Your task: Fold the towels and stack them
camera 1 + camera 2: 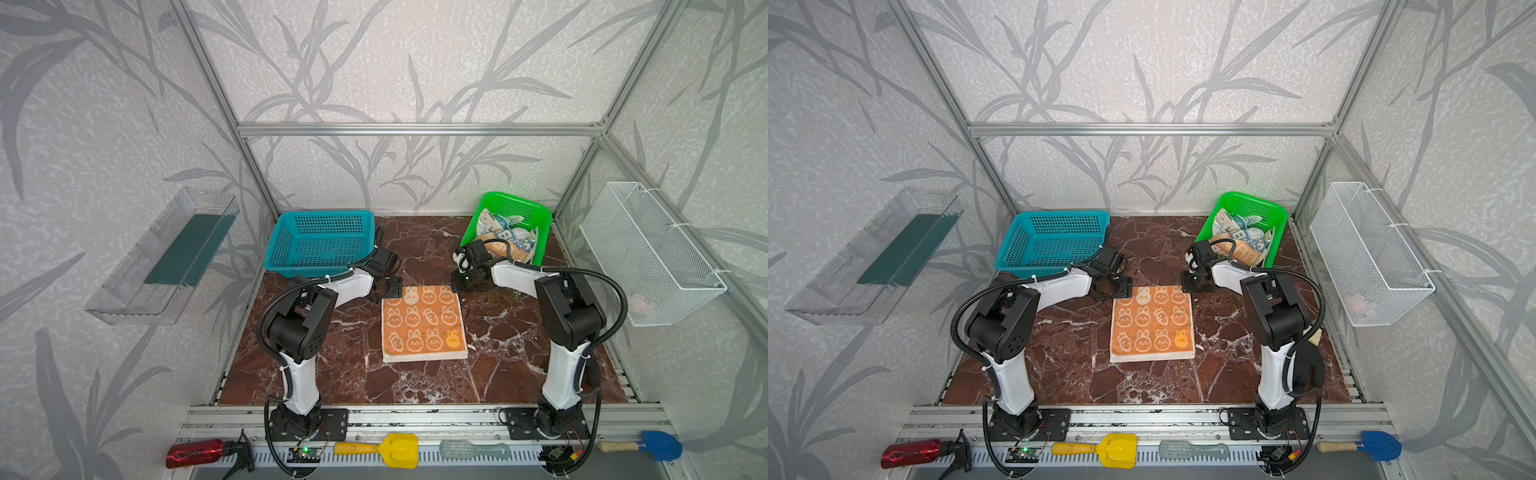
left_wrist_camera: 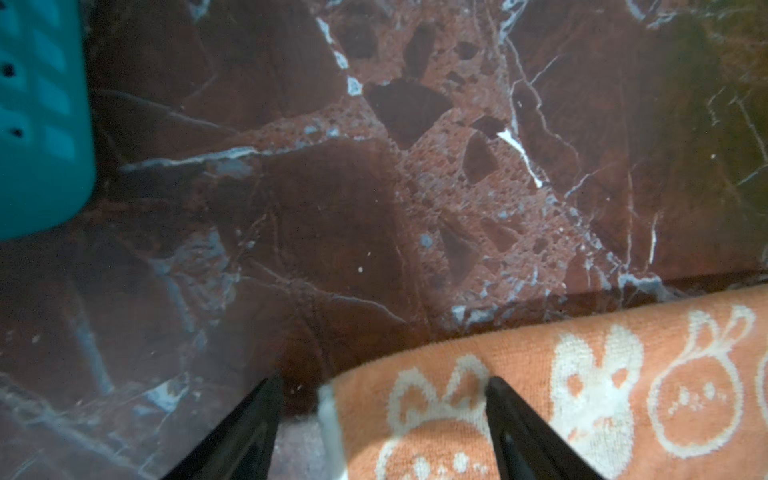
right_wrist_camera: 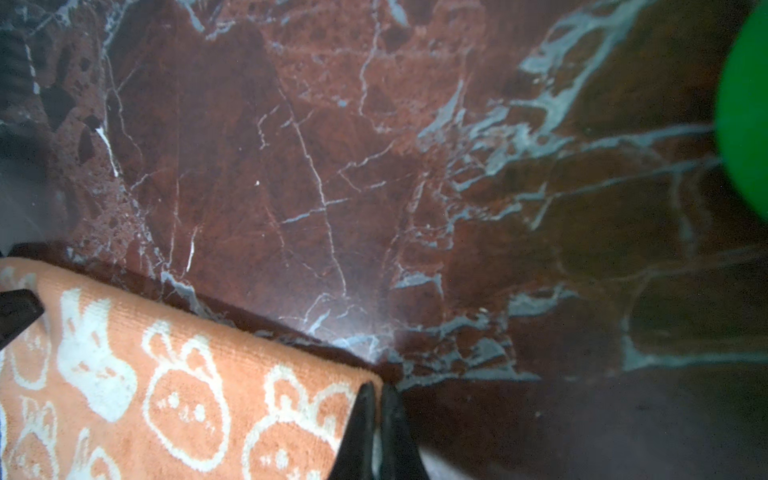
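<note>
Off to the far left of the towel (image 1: 422, 328), the teal basket (image 1: 291, 237) is sitting empty. I take it to be waiting for the finished stack.

The left gripper (image 2: 384, 379) is hovering low at the towel's far-left corner with its jaws spread. One finger (image 2: 249, 428) is hanging over bare marble (image 1: 519, 340) just off the side hem, and the other (image 2: 523, 432) is lying over the bunny print, so the corner is sitting in the gap. To my eye it is straddling the cloth this way so that closing will trap the corner.

The towel itself, orange with white bunnies, is lying flat and square between the two arms, its pale hem showing along the near edge. Its far edge is looking rounded and thick in both wrist views, though I cannot tell whether that is a fold.

The right gripper (image 3: 377, 388) is working at the towel's far-right corner. Its jaws are pressed together right on the tip of the cloth, and it appears to be pinching the corner. Taking both far corners would let the arms carry that edge toward the near hem evenly, keeping the fold straight.

Beyond the towel to the far right, the green basket (image 1: 517, 208) is holding the striped towel (image 1: 509, 245), bunched up with other cloth, still to be folded.
</note>
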Controlling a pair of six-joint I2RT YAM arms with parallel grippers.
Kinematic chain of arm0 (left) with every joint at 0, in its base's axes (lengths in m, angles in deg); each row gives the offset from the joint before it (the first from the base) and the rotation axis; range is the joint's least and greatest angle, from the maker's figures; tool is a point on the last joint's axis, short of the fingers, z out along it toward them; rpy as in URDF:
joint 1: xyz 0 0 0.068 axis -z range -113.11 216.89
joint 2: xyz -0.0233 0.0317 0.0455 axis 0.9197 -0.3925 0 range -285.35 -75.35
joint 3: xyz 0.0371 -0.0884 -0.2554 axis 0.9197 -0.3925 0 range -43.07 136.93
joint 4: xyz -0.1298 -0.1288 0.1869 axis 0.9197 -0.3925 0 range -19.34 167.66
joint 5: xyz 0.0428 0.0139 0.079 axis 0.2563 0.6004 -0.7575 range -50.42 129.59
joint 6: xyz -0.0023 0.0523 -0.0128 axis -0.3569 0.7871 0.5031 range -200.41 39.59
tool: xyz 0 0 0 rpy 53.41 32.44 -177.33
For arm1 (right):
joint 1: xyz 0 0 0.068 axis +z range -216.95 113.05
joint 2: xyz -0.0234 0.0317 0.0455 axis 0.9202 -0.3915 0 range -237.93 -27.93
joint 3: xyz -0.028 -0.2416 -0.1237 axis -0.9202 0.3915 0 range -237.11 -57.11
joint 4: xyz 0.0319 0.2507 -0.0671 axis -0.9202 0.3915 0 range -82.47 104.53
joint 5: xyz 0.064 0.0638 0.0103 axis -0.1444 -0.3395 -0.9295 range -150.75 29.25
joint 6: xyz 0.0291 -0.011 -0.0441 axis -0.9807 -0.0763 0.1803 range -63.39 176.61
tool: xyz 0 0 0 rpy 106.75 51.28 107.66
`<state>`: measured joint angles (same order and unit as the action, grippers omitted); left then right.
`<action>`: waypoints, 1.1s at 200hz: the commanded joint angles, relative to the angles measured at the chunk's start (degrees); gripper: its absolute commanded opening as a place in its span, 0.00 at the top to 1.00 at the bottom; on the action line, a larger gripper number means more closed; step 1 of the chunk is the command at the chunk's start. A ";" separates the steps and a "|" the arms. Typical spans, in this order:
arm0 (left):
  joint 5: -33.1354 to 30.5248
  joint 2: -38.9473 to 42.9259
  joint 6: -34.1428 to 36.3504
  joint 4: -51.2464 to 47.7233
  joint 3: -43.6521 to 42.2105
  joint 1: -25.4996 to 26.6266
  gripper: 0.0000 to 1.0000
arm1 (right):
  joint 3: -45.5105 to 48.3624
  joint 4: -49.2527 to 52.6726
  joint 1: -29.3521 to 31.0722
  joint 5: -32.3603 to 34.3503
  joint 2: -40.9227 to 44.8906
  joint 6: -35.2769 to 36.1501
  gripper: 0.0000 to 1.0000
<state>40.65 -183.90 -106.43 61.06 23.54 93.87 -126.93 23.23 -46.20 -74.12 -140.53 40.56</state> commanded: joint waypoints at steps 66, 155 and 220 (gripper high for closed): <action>-2.11 -0.31 2.07 0.89 -0.11 -0.22 0.40 | -1.10 2.87 0.23 0.92 -1.35 0.85 0.95; -5.27 -0.40 1.90 -0.28 -0.66 -0.21 0.59 | -1.30 3.19 0.16 0.95 -1.37 0.81 0.95; -6.05 -0.61 2.26 -0.71 -0.59 -0.21 0.73 | -1.38 3.32 0.16 0.63 -1.40 0.76 0.95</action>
<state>36.36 -184.40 -104.44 61.72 23.52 93.83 -127.50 24.15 -46.20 -74.12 -140.75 40.69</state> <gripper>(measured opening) 0.288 0.048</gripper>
